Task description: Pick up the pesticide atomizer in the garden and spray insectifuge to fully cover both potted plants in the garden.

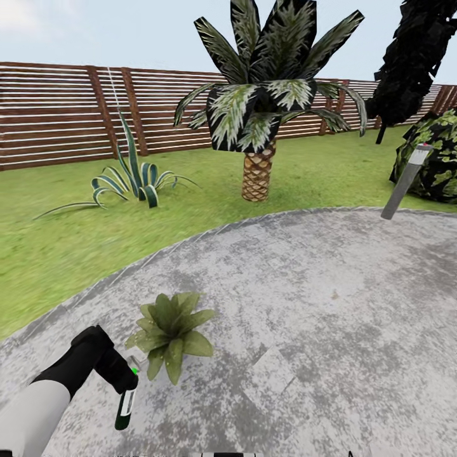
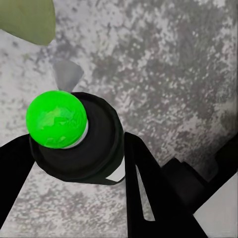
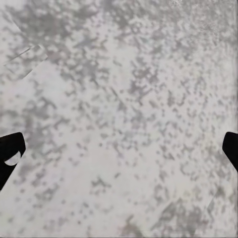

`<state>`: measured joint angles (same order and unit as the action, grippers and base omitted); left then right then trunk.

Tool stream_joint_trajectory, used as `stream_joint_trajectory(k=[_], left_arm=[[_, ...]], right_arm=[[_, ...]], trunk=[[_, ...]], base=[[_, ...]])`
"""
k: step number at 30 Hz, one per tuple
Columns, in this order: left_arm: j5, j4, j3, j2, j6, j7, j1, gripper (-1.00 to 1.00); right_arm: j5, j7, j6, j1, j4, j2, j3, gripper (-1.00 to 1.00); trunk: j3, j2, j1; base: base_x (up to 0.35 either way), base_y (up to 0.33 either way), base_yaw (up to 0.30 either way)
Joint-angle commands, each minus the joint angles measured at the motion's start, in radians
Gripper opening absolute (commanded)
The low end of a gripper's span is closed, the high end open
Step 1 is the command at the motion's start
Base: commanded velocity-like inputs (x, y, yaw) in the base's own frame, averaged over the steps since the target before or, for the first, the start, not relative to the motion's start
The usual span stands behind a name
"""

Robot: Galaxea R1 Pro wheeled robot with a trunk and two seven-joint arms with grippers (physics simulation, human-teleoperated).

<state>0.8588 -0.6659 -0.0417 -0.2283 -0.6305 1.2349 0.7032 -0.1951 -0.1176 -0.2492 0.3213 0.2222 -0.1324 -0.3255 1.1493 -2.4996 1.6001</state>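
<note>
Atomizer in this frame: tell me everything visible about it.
The atomizer is a slim dark bottle with a pale label strip, hanging roughly upright, slightly tilted, in the left hand above the patio, beside the potted plant. In the left wrist view its round dark body carries a bright green ball, with the black fingers on either side. It looks like glossy plastic.

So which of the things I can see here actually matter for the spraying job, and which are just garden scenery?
Part of the job:
- pesticide atomizer, held in the left end effector
- potted plant on the patio, right beside it

Just scenery:
- palm tree
- striped agave on the lawn
- grey bollard lamp
- wooden fence
- dark bush
</note>
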Motion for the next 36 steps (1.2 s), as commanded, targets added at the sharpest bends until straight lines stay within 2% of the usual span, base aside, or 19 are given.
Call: stream_joint_trajectory(k=[1,5,9,14,18,20,23,26,28,29,31,33,36], left_arm=[[0.003,-0.001,-0.003,0.0,-0.01,0.001,-0.001,-1.0],[0.003,-0.001,-0.002,-0.003,-0.01,-0.006,-0.003,-1.0],[0.002,0.011,0.0,-0.015,-0.01,-0.048,-0.009,-1.0],[-0.008,0.018,0.005,-0.05,-0.009,-0.073,-0.013,-1.0],[-0.003,0.017,0.083,-0.071,-0.009,-0.076,-0.024,-1.0],[-0.001,0.018,0.098,-0.075,-0.009,-0.087,-0.038,-1.0],[0.001,0.018,0.099,-0.068,-0.008,-0.091,-0.074,-1.0],[-0.005,0.017,0.103,-0.062,-0.008,-0.094,-0.086,-1.0],[-0.006,0.019,0.104,-0.047,-0.008,-0.11,-0.09,-1.0],[-0.01,0.027,0.104,-0.041,-0.007,-0.136,-0.094,-1.0],[-0.026,0.072,0.105,-0.02,-0.003,-0.238,-0.103,-1.0],[-0.045,0.088,0.106,-0.005,-0.001,-0.313,-0.104,-1.0],[-0.071,0.095,0.106,0.019,0.0,-0.356,-0.106,-1.0]], right_arm=[[-0.01,-0.002,-0.003,0.0,-0.001,0.0,-0.006,1.0],[-0.01,-0.002,-0.004,0.0,-0.001,0.001,-0.007,1.0],[-0.01,-0.001,-0.004,0.0,-0.001,-0.001,-0.007,1.0],[-0.01,0.001,-0.004,0.0,-0.003,-0.007,-0.007,1.0],[-0.01,0.001,-0.003,0.0,-0.002,-0.005,-0.007,1.0],[-0.01,0.001,-0.002,0.0,-0.001,0.0,-0.006,1.0],[-0.01,0.001,-0.002,0.0,-0.001,0.002,-0.006,1.0],[-0.01,0.001,-0.002,0.0,-0.002,0.002,-0.006,1.0],[-0.01,0.001,-0.002,0.0,-0.003,0.002,-0.006,1.0],[-0.01,0.001,-0.002,0.0,-0.003,0.002,-0.006,1.0],[-0.01,0.001,-0.002,0.0,-0.003,0.002,-0.006,1.0],[-0.01,0.001,-0.002,0.0,-0.003,0.002,-0.006,1.0],[-0.01,0.001,-0.002,0.0,-0.003,0.002,-0.006,1.0]], trunk=[[0.001,0.0,0.0],[0.001,0.0,0.0],[0.001,0.0,0.0],[0.001,0.0,0.0],[0.001,0.0,0.0],[0.001,0.0,0.0],[0.001,0.0,0.0],[0.001,0.0,0.0],[0.001,0.0,0.0],[0.001,0.0,0.0],[0.001,0.0,0.0],[0.001,0.0,0.0],[0.001,0.0,0.0]], base=[[0.091,-0.277,0.258],[0.124,-0.276,0.272],[0.138,-0.275,0.186],[0.155,-0.188,0.013],[0.029,-0.018,0.0],[0.004,-0.003,0.0],[0.001,0.0,0.069],[0.0,0.0,0.231],[0.0,0.0,0.27],[0.0,0.0,0.274],[0.0,0.0,0.276],[0.0,0.0,0.277],[0.0,0.0,0.277]])
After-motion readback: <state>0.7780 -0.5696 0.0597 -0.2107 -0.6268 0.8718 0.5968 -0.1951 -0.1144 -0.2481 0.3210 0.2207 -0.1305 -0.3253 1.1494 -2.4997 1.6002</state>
